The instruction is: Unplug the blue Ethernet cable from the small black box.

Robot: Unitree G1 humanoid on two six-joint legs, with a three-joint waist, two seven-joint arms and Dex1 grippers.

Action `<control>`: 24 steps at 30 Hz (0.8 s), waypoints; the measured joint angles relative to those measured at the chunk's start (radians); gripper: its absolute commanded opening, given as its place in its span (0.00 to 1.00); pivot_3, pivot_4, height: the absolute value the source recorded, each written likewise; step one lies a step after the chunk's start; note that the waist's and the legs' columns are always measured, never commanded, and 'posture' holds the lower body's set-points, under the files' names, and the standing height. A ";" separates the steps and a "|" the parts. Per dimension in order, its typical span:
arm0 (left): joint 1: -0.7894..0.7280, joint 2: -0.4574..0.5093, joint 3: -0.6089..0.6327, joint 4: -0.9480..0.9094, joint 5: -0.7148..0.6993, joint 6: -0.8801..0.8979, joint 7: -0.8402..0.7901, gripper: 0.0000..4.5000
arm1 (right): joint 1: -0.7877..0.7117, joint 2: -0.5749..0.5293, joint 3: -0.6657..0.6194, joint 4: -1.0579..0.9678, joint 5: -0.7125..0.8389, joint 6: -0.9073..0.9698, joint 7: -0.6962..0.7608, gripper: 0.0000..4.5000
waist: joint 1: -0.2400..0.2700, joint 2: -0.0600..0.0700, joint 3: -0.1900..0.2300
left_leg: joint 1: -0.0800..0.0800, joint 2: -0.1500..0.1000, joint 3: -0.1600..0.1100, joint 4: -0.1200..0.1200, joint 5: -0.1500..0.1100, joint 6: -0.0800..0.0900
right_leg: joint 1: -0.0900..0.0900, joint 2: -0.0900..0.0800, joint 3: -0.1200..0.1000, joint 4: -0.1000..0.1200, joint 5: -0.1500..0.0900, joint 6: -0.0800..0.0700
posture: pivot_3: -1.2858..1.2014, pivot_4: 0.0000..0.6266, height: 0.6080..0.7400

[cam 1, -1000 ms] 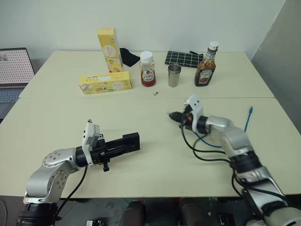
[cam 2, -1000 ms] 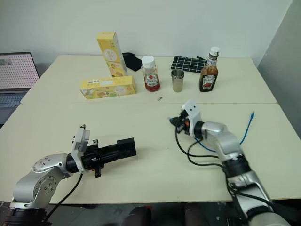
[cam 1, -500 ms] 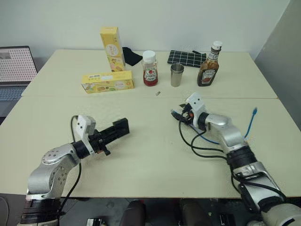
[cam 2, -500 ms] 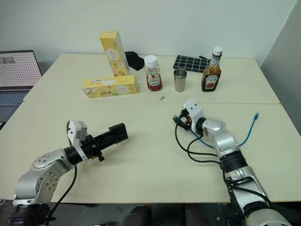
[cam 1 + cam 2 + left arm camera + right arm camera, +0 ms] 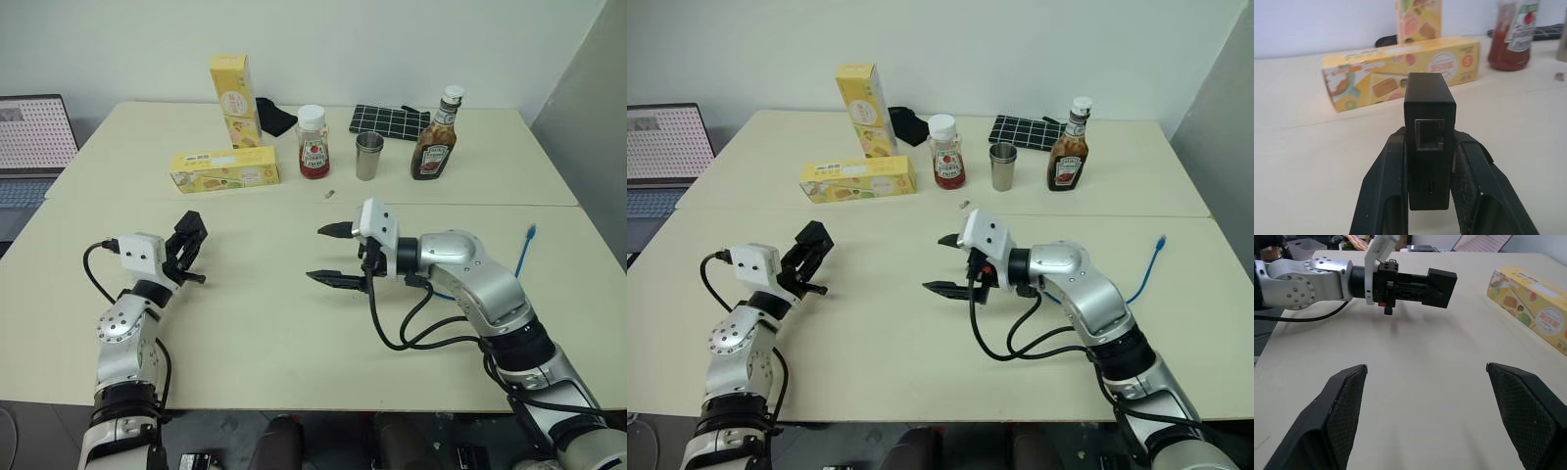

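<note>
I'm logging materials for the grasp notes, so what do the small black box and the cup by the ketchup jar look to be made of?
The small black box, clamped in the left gripper, looks like matte black plastic: dull, even faces, crisp moulded edges, a square port with a shiny metal-looking rim. The cup looks like brushed steel: grey, with soft vertical reflections, though coated plastic can't be excluded.

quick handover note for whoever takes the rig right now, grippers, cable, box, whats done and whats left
Left gripper: shut on the small black box, held above the table; its port faces out, nothing plugged in.
Right gripper: open, holding nothing, over mid-table.
Blue Ethernet cable: on the table by the right arm, free of the box.
Done: cable unplugged.
Left: perhaps set the box down.
</note>
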 measured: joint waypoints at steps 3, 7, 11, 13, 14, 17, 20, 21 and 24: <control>-0.025 -0.003 0.001 0.079 0.003 -0.031 0.007 0.41 | -0.002 -0.002 0.004 0.000 -0.009 0.000 0.000 0.93 | -0.002 0.000 0.000 | -0.001 0.000 0.000 0.001 0.000 0.000 | -0.001 0.000 0.000 0.000 0.000 0.001 | 0.52 0.24 1.00; -0.031 -0.005 0.002 0.119 -0.001 -0.054 -0.011 0.61 | -0.001 -0.008 0.013 0.000 -0.017 0.001 0.000 0.93 | -0.005 0.000 0.000 | -0.001 0.000 0.000 0.001 0.000 0.000 | -0.002 0.000 0.000 0.001 0.000 0.000 | 0.52 0.24 1.00; 0.005 -0.006 0.004 0.080 -0.008 -0.048 -0.014 0.78 | 0.004 -0.012 0.015 -0.023 -0.018 0.014 -0.001 0.93 | -0.006 0.000 0.000 | -0.001 0.001 -0.002 0.000 0.000 0.000 | -0.002 -0.001 0.001 0.001 0.000 0.000 | 0.52 0.24 1.00; 0.064 -0.010 0.004 -0.001 -0.012 -0.029 -0.004 0.81 | 0.025 -0.022 0.015 -0.039 -0.018 0.025 -0.006 0.93 | -0.009 0.000 -0.001 | 0.000 0.001 -0.003 0.000 0.000 -0.001 | -0.002 -0.002 0.002 0.001 0.000 0.000 | 0.52 0.24 1.00; 0.101 -0.010 0.003 -0.051 -0.012 -0.007 0.007 0.81 | 0.032 -0.023 0.015 -0.041 -0.019 0.036 -0.012 0.93 | -0.011 0.000 -0.001 | 0.000 0.001 -0.003 0.000 0.000 -0.001 | -0.002 -0.002 0.002 0.001 0.000 0.000 | 0.52 0.24 1.00; 0.258 0.000 0.003 -0.267 -0.014 0.095 0.033 0.81 | 0.096 -0.024 0.010 -0.067 -0.017 0.065 -0.048 0.93 | -0.019 -0.001 -0.001 | 0.000 0.003 -0.004 -0.001 0.000 -0.001 | -0.002 -0.002 0.003 0.001 0.000 0.000 | 0.52 0.24 1.00; 0.389 0.055 0.002 -0.442 -0.009 0.242 0.044 0.81 | 0.167 -0.033 -0.015 -0.088 -0.012 0.103 -0.088 0.93 | -0.019 0.000 -0.001 | 0.000 0.003 -0.005 -0.002 0.000 -0.001 | -0.002 -0.002 0.003 0.001 0.000 0.000 | 0.52 0.24 1.00; 0.425 0.075 0.002 -0.499 -0.006 0.284 0.043 0.81 | 0.189 -0.043 -0.033 -0.103 -0.006 0.111 -0.096 0.93 | -0.018 0.000 -0.001 | 0.000 0.003 -0.005 -0.002 0.000 -0.001 | -0.002 -0.002 0.002 0.001 0.000 0.000 | 0.52 0.24 1.00; 0.510 0.146 0.003 -0.654 -0.018 0.405 0.010 0.81 | 0.221 -0.081 -0.110 -0.135 0.005 0.146 -0.122 0.93 | -0.011 0.000 -0.001 | 0.000 0.002 -0.004 -0.001 0.000 -0.001 | -0.001 -0.001 0.002 0.001 0.000 0.000 | 0.52 0.24 1.00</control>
